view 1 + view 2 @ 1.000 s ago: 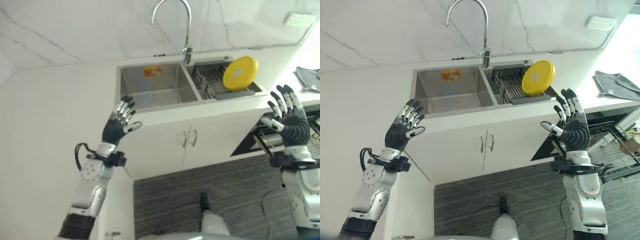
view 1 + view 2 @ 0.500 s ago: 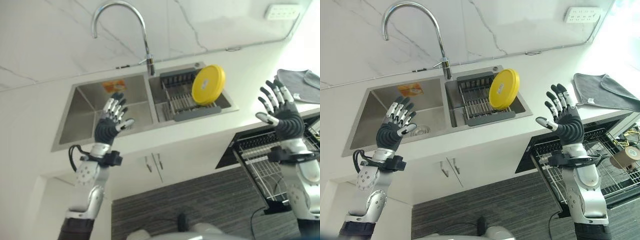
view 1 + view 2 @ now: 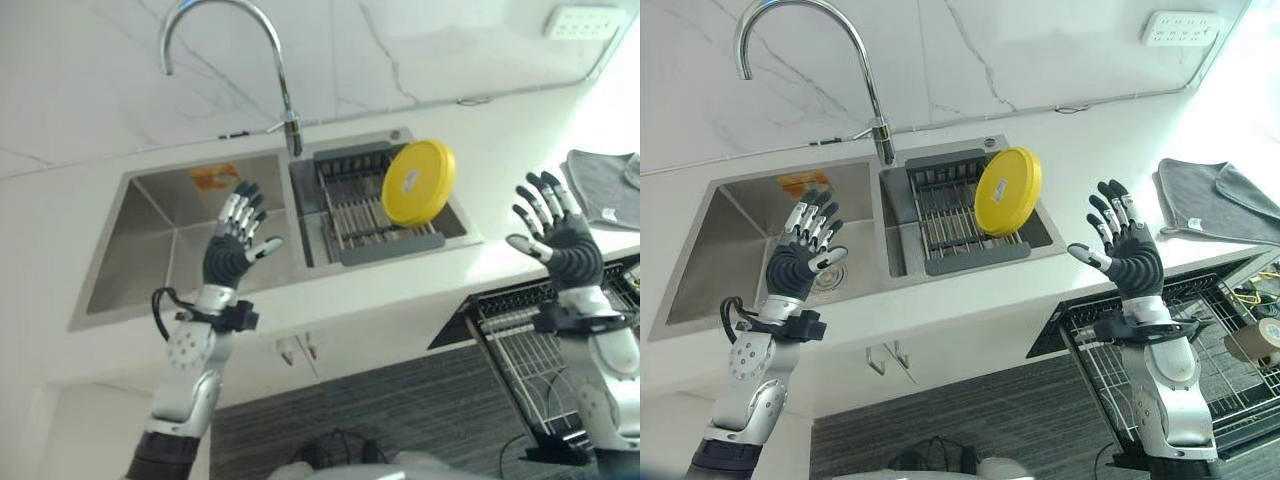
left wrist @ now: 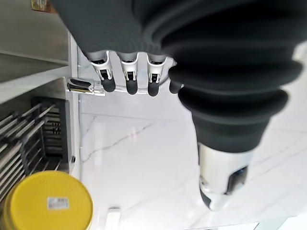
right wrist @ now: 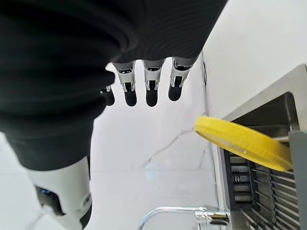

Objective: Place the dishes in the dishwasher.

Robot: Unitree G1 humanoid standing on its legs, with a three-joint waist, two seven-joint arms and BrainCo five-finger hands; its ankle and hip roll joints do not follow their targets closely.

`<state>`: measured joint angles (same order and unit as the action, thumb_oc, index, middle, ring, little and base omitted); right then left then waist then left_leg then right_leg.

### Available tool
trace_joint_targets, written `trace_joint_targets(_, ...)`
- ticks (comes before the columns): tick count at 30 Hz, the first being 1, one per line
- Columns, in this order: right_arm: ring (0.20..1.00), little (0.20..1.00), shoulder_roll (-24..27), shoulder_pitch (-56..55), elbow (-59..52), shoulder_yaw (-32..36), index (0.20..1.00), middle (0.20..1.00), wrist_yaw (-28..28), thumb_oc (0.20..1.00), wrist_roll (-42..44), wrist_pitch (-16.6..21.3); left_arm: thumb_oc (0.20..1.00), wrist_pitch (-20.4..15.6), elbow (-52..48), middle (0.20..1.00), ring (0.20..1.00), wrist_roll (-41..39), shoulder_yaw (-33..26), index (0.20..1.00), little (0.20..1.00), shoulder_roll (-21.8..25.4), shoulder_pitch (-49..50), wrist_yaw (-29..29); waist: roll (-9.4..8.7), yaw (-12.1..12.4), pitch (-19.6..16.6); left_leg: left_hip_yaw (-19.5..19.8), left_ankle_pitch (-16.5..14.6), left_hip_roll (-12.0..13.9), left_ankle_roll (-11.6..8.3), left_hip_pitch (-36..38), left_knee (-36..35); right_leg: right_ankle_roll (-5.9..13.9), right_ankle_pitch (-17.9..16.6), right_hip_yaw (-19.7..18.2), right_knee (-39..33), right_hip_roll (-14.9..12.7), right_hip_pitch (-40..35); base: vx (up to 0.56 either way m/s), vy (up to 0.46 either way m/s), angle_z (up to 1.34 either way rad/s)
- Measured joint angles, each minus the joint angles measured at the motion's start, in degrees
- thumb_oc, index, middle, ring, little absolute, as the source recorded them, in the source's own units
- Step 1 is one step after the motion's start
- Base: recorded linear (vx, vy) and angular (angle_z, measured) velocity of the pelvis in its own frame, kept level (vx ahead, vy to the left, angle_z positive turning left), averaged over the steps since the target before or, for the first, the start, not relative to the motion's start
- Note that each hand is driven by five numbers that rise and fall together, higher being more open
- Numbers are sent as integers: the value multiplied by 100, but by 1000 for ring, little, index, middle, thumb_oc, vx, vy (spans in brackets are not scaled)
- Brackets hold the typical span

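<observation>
Both eye views look steeply down from the robot's head at the counter, the double sink (image 3: pixel 760 250) in the upper middle of the frame and the tap (image 3: pixel 225 60) arching at the top. They share the whole scene, offset slightly sideways: the yellow plate (image 3: pixel 418 182) sits further right in the left eye view. Each wrist view looks from very close along its own hand toward the marble wall, and both catch the same yellow plate and drying rack (image 4: pixel 29 139) near a frame edge.
</observation>
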<state>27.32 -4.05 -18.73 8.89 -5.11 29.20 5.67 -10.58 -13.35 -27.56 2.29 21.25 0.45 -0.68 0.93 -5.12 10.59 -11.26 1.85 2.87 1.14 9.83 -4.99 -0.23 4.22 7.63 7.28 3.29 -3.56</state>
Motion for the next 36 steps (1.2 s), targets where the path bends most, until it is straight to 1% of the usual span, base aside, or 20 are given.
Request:
trace_joint_targets(1,1000,1000,-4,-16,-47,1,1000,1000,8,1000,0,1,1000,-19,-16,1000,1000,0,-13,1000,1000,1,-24,-1,-21,-32,-59,148,-47,-74,52,-2,0,159,-108,6,-424,-163,-44,92,114,30)
trace_joint_targets(2,1000,1000,12,7,-102,18,1000,1000,12,1000,-7,5,1000,-24,-9,1000,1000,4,-35,1000,1000,20,-72,-2,-68,-20,-91,157,-141,-211,-13,-14,-2,90,-267,18,-639,-326,-99,107,138,31)
trace_joint_targets(4,1000,1000,-6,18,-106,30,1000,1000,60,1000,-51,-28,1000,-19,-20,1000,1000,4,-36,1000,1000,13,-20,5,33,64,-85,146,-188,-247,2,-24,-2,77,-395,41,-782,-368,-158,84,126,10)
trace_joint_targets(11,1000,1000,-3,30,-111,27,1000,1000,59,1000,-111,-46,1000,-21,-20,1000,1000,7,-48,1000,1000,12,25,50,-59,156,-88,131,-229,-293,40,-69,-8,155,-486,57,-759,-414,-123,42,125,-1)
trace_joint_targets(15,1000,1000,11,24,-110,-1,1000,1000,-65,1000,-99,-154,1000,-34,-8,1000,1000,175,-67,1000,1000,49,-1,-13,-246,149,-30,95,-209,-289,124,-208,-3,411,-412,109,348,-465,590,-42,62,-12)
trace_joint_targets(17,1000,1000,-8,21,-73,-128,1000,1000,-91,1000,-96,-138,1000,-52,21,1000,1000,297,-69,1000,1000,108,-121,-62,-299,143,86,85,-167,-103,258,-321,149,839,-389,195,1552,-572,1329,50,-92,1)
trace_joint_targets(18,1000,1000,-8,-22,-74,-187,1000,1000,-142,1000,-96,-138,1000,-53,32,1000,1000,404,-67,1000,1000,132,-133,-85,-310,123,94,100,-172,-100,243,-342,170,909,-273,271,1726,-752,1423,99,-167,12)
trace_joint_targets(19,1000,1000,-10,-16,-81,-234,1000,1000,-206,1000,-96,-137,1000,-52,30,1000,1000,401,-73,1000,1000,159,-131,-89,-346,170,92,88,-205,-110,223,-339,184,929,-262,232,1606,-1038,1390,145,-270,7)
trace_joint_targets(21,1000,1000,-9,-17,-80,-356,1000,1000,-337,1000,-129,-147,1000,-51,25,1000,1000,400,-177,1000,1000,304,-142,-105,-393,293,63,157,-203,-109,169,-290,215,958,-311,-36,698,-1561,1090,139,-294,5)
trace_joint_targets(22,1000,1000,15,-32,-81,-403,1000,1000,-363,1000,-219,-166,1000,-50,26,1000,1000,400,-239,1000,1000,364,-141,-108,-412,310,56,191,-202,-134,144,-307,214,1105,-433,-241,62,-1759,876,125,-278,15)
trace_joint_targets(23,1000,1000,15,-48,-85,-402,1000,1000,-381,1000,-232,-173,1000,-50,24,1000,1000,400,-224,1000,1000,388,-142,-101,-413,307,57,236,-201,-139,143,-313,211,1190,-506,-269,-266,-1837,762,117,-279,27)
trace_joint_targets(24,1000,1000,11,-49,-101,-404,1000,1000,-377,1000,-321,-264,1000,-52,25,1000,1000,414,-212,1000,1000,434,-146,-60,-444,286,38,415,-163,-127,88,-320,195,1397,-833,-417,-1134,-2116,470,122,-261,32)
trace_joint_targets(26,1000,1000,-6,-20,-106,-413,1000,1000,-378,1000,-341,-309,1000,-48,23,1000,1000,420,-72,1000,1000,452,-144,-49,-468,256,30,578,-84,0,-41,-267,87,1460,-1154,-418,-1283,-2226,405,129,-343,40)
trace_joint_targets(27,1000,1000,-10,-12,-105,-427,1000,1000,-376,1000,-335,-325,1000,-49,22,1000,1000,415,-6,1000,1000,484,-143,-61,-502,242,21,662,-36,45,-146,-246,38,1444,-1288,-405,-1284,-2206,398,122,-483,46)
trace_joint_targets(29,1000,1000,-20,36,-78,-450,1000,1000,-378,1000,-317,-383,1000,-56,-5,1000,1000,398,-26,1000,1000,630,-134,-78,-823,257,-26,803,-27,128,-536,-161,-2,1402,-1369,-391,-1238,-1942,219,70,-520,46)
trace_joint_targets(30,1000,1000,40,178,128,-467,1000,1000,-391,1000,-317,-393,1000,-56,116,1000,1000,394,-33,1000,1000,448,-102,-81,-683,232,-37,891,-16,381,-670,-115,-2,1230,-1379,-333,-1180,-1657,150,42,-443,30)
trace_joint_targets(32,1000,1000,198,255,187,-430,1000,1000,-406,1000,-310,-410,1000,-42,-2,1000,1000,371,2,1000,1000,299,-84,-116,-162,247,-5,794,33,986,-786,-221,2,885,-1259,-195,-1232,-1021,197,111,-406,12)
trace_joint_targets(33,1000,1000,308,257,295,-437,1000,1000,-408,1000,-298,-430,1000,-36,15,1000,1000,311,-6,1000,1000,155,-92,-126,20,133,-26,722,121,1204,-705,-241,2,740,-1188,-80,-1232,-782,132,167,-421,25)
trace_joint_targets(34,1000,1000,381,256,372,-436,1000,1000,-404,1000,-292,-440,1000,-36,18,1000,1000,199,-7,1000,1000,34,-98,-125,67,41,-28,714,179,1286,-652,-224,3,673,-1132,2,-1230,-700,46,122,-346,32)
trace_joint_targets(36,1000,1000,467,276,343,-343,1000,1000,-466,1000,-89,-564,1000,-28,11,1000,1000,-6,-4,1000,1000,-79,-101,-217,91,-85,-39,221,453,1416,-425,-267,125,495,-1004,121,-1214,-554,-45,86,-294,26)
